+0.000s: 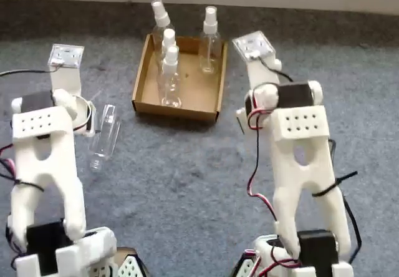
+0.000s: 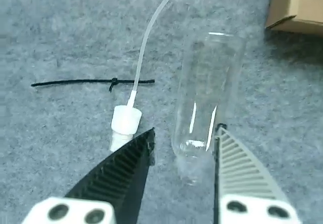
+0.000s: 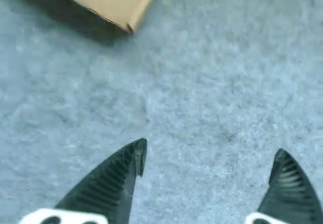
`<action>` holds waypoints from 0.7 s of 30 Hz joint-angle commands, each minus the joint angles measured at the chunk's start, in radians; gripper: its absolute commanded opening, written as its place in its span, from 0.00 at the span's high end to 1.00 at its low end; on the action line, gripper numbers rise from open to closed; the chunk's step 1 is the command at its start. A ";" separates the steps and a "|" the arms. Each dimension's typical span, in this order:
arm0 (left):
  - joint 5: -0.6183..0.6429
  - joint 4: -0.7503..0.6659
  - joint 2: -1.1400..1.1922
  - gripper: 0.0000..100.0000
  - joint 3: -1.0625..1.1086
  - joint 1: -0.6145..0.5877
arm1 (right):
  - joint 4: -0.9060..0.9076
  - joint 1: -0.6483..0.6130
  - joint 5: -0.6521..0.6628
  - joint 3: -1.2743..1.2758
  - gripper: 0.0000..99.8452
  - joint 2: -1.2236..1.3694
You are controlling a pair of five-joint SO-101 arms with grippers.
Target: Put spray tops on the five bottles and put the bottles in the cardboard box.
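Observation:
An uncapped clear bottle (image 1: 105, 136) lies on its side on the grey carpet, left of the cardboard box (image 1: 146, 99). In the left wrist view one end of this bottle (image 2: 204, 98) lies between the fingertips of my left gripper (image 2: 185, 132), which is open. A white spray top (image 2: 125, 125) with a long thin tube lies on the carpet beside the black finger. Several bottles with spray tops (image 1: 169, 71) stand upright in the box. My right gripper (image 3: 209, 153) is open over bare carpet, with nothing between its fingers and a corner of the box (image 3: 126, 2) just beyond.
A black cable tie (image 2: 91, 82) lies on the carpet past the spray top. The left arm (image 1: 43, 133) stands left of the box and the right arm (image 1: 299, 133) to its right. Open carpet lies between the two arms in front of the box.

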 commanded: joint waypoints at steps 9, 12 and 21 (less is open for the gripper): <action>-0.008 0.006 0.455 0.74 -0.400 0.090 | -0.226 0.148 0.129 0.654 0.67 -0.374; -0.009 0.006 0.530 0.74 -0.406 0.104 | -0.226 0.148 0.129 0.677 0.67 -0.418; -0.052 0.020 0.631 0.78 -0.395 0.114 | -0.226 0.153 0.123 0.680 0.67 -0.450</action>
